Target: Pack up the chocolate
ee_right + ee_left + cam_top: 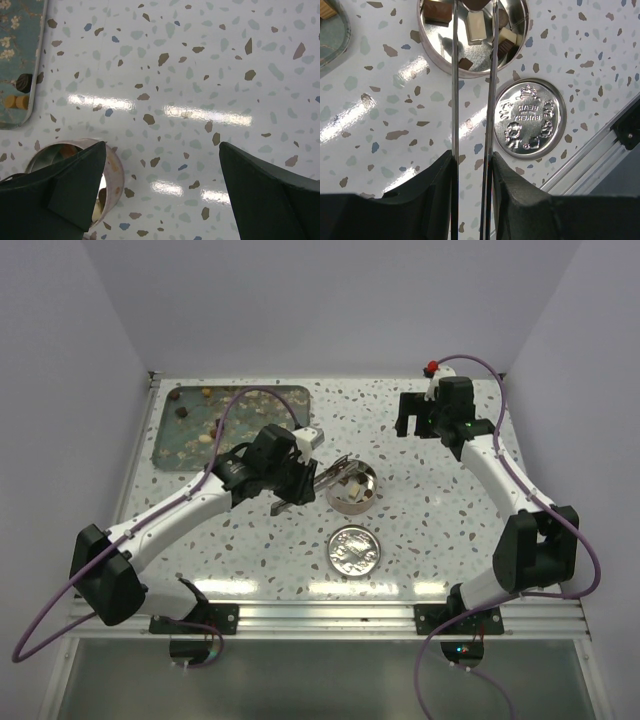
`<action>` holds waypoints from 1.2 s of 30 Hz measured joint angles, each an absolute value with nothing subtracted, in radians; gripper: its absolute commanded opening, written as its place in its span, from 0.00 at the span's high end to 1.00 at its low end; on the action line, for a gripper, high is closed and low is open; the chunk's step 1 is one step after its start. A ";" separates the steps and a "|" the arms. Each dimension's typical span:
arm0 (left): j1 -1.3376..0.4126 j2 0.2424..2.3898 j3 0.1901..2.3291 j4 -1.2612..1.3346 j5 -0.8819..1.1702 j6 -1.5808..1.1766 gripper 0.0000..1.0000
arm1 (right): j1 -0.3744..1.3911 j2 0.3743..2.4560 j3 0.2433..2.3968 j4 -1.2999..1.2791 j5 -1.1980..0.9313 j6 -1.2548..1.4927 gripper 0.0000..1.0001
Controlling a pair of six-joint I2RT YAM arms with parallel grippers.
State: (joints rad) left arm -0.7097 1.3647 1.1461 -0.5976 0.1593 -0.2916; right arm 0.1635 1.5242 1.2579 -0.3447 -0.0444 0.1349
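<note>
The tongs [335,472] are clamped in the left gripper [290,475], with their long axis run toward 3 o'clock and the tips over the tin [352,506]. Chocolate [476,26] is seen inside the tin. More lies in the tray [240,388], at 10 o'clock of that gripper, which is judged the nearer. The right gripper [412,423] is spread wide, at 1 o'clock of the tin.

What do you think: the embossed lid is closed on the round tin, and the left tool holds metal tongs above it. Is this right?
Not quite. The embossed lid lies on the table beside the round tin, which stands open, as the left wrist view shows. The left tool does hold metal tongs above it.
</note>
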 measured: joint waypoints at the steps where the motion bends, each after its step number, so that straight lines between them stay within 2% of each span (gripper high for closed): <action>1: -0.710 1.365 1.146 -0.597 0.157 -0.294 0.65 | 0.163 1.524 1.258 -0.345 -0.044 0.135 0.02; 28: -0.722 1.414 1.168 -0.597 0.130 -0.296 0.55 | 0.163 1.523 1.241 -0.345 -0.043 0.134 0.02; 36: -0.722 1.415 1.171 -0.597 0.124 -0.297 0.58 | 0.163 1.523 1.240 -0.345 -0.043 0.133 0.02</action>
